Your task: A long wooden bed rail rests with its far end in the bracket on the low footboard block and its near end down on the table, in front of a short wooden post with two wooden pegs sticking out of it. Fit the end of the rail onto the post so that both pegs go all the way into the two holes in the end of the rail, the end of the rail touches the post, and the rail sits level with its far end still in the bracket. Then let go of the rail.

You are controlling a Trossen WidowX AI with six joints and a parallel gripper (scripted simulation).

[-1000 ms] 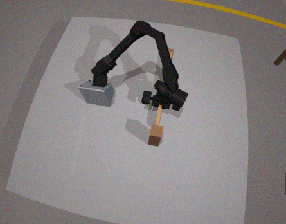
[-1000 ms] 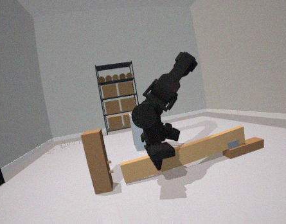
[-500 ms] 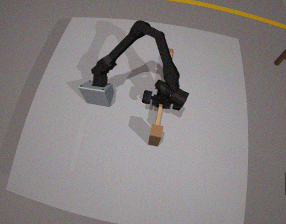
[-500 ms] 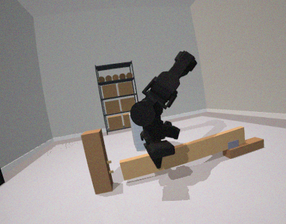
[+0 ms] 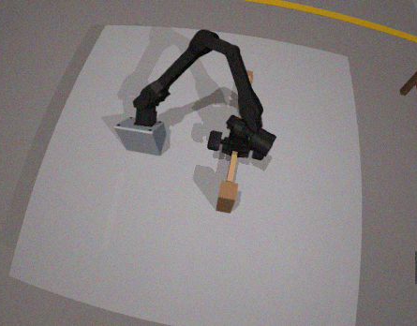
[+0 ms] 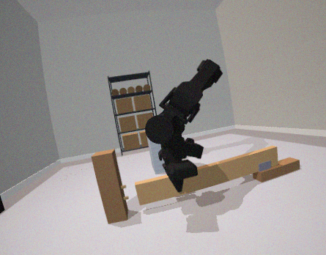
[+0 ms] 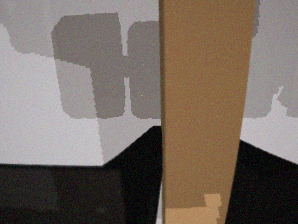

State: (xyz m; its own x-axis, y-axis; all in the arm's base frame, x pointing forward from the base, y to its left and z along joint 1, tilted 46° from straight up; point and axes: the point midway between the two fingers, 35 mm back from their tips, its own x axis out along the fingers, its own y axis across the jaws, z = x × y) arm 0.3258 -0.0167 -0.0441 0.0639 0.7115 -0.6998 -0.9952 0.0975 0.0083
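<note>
The long wooden rail (image 5: pixel 232 165) (image 6: pixel 234 165) (image 7: pixel 205 100) is pinched between the fingers of my gripper (image 6: pixel 180 179) (image 7: pixel 180 134), which is shut on it nearer its post end. In the exterior view its near end hangs a little above the table, with its shadow below. The wooden post (image 5: pixel 226 197) (image 6: pixel 110 187) stands upright, and its upper peg (image 6: pixel 123 187) and lower peg (image 6: pixel 126 198) point at the rail's end across a small gap. The rail's far end sits at the bracket (image 6: pixel 264 166) on the low footboard block (image 6: pixel 286 169). The holes are not visible.
The arm's grey base (image 5: pixel 142 140) stands to the left of the rail in the top view. The arm arches over and hides the rail's middle there. A shelf rack (image 6: pixel 132 112) with boxes stands far back. A yellow line (image 5: pixel 319 16) crosses the floor beyond the white mat (image 5: pixel 178 262).
</note>
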